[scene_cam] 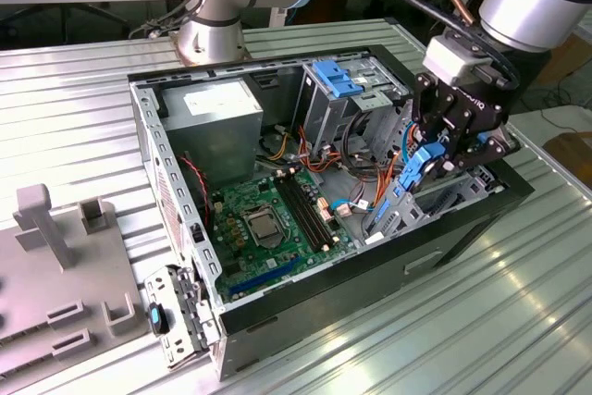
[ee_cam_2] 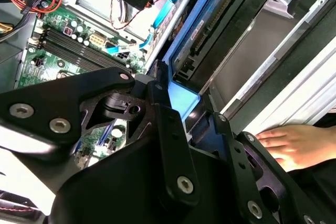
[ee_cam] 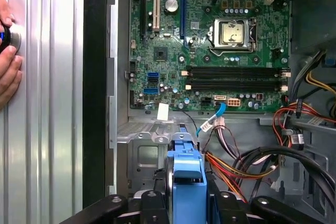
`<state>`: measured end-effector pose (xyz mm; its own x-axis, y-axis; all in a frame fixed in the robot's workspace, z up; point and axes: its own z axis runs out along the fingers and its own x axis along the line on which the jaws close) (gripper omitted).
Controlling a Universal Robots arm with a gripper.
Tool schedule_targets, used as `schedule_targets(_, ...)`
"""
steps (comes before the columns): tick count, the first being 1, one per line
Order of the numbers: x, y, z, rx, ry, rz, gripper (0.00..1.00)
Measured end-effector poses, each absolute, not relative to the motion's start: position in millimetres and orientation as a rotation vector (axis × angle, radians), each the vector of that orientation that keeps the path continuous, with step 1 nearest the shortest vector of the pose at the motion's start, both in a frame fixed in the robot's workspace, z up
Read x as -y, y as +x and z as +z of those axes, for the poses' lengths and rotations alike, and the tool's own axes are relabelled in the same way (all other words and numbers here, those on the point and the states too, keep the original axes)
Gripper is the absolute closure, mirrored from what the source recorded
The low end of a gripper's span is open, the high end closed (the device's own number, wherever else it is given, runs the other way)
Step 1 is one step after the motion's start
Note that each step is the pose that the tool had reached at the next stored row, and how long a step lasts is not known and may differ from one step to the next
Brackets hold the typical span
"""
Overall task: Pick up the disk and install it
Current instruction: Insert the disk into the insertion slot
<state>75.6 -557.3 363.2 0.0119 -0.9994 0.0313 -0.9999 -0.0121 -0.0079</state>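
"Status of the disk (scene_cam: 419, 171)?"

"Gripped by its blue rail in the closed end effector (scene_cam: 449, 153), hanging just under it at the bay (scene_cam: 460, 193), at the exterior view's right of the case (scene_cam: 388, 258)."

"Hazard?"

"Skewed rails could jam in the bay, and nearby cables (scene_cam: 388, 173) could snag."
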Motion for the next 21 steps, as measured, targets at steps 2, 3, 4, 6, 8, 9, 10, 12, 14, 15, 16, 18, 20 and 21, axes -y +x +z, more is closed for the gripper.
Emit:
schedule_targets(2, 557.3, 75.6, 361.9, 2.196, 2.223, 0.043, 0.63)
schedule_targets(3, 557.3, 75.6, 361.2, 2.196, 2.223, 0.043, 0.63)
schedule_targets(4, 557.3, 75.6, 360.6, 2.196, 2.223, 0.043, 0.63)
schedule_targets(6, 557.3, 75.6, 359.3, 2.196, 2.223, 0.043, 0.63)
schedule_targets(8, 557.3, 75.6, 357.4, 2.196, 2.223, 0.043, 0.63)
schedule_targets(9, 557.3, 75.6, 356.8, 2.196, 2.223, 0.043, 0.63)
schedule_targets(10, 557.3, 75.6, 356.0, 2.196, 2.223, 0.043, 0.63)
schedule_targets(12, 557.3, 75.6, 354.3, 2.196, 2.223, 0.043, 0.63)
schedule_targets(14, 557.3, 75.6, 353.0, 2.196, 2.223, 0.043, 0.63)
schedule_targets(15, 557.3, 75.6, 352.4, 2.196, 2.223, 0.043, 0.63)
schedule_targets(16, 557.3, 75.6, 352.4, 2.196, 2.223, 0.044, 0.63)
schedule_targets(18, 557.3, 75.6, 352.1, 2.196, 2.223, 0.043, 0.63)
schedule_targets(20, 557.3, 75.6, 350.7, 2.196, 2.223, 0.043, 0.63)
schedule_targets(21, 557.3, 75.6, 350.6, 2.196, 2.223, 0.043, 0.63)
